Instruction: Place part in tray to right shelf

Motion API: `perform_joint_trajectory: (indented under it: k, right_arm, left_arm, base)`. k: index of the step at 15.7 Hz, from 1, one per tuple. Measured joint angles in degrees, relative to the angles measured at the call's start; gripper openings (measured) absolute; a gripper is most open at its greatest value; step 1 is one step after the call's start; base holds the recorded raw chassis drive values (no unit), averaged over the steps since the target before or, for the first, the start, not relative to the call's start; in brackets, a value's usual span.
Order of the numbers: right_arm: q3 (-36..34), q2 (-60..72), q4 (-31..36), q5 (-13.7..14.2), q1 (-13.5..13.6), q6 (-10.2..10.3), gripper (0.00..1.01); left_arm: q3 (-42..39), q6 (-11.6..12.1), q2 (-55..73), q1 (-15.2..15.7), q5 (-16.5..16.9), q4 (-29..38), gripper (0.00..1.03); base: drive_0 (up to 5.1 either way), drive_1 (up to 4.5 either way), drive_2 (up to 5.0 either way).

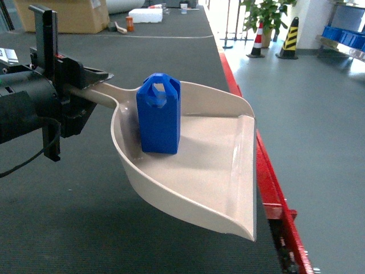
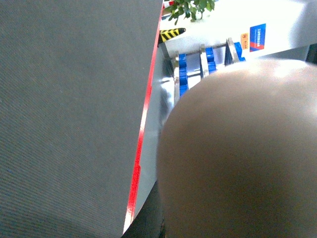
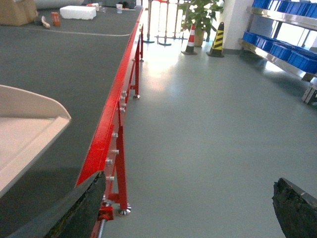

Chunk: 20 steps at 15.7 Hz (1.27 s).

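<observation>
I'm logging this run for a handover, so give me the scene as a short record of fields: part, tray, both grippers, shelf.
part: blue part stands upright inside the tray, near its back wall
tray: beige tray held above the dark table, front lip toward the red table edge
left gripper: left gripper shut on the tray handle
right gripper: right gripper open, holding nothing
shelf: right shelf with blue crates across the floor, not yet reached

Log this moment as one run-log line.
left gripper: shut on tray handle | tray: held above table | part: upright in tray | right gripper: open, empty
</observation>
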Motion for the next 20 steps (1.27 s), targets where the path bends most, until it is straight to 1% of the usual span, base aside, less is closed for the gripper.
perform_joint_trajectory:
  k: [3,20]
  right_arm:
    - [0.0,0.0,0.0,0.0,0.0,0.0,0.98]
    - [0.0,0.0,0.0,0.0,0.0,0.0,0.98]
  left_arm:
    - [0.0,0.0,0.0,0.0,0.0,-0.2,0.17]
    - [0.0,0.0,0.0,0.0,-0.1,0.0,0.17]
  base:
    - [5.0,-2.96,-1.6]
    - [5.0,-2.48,-2.5]
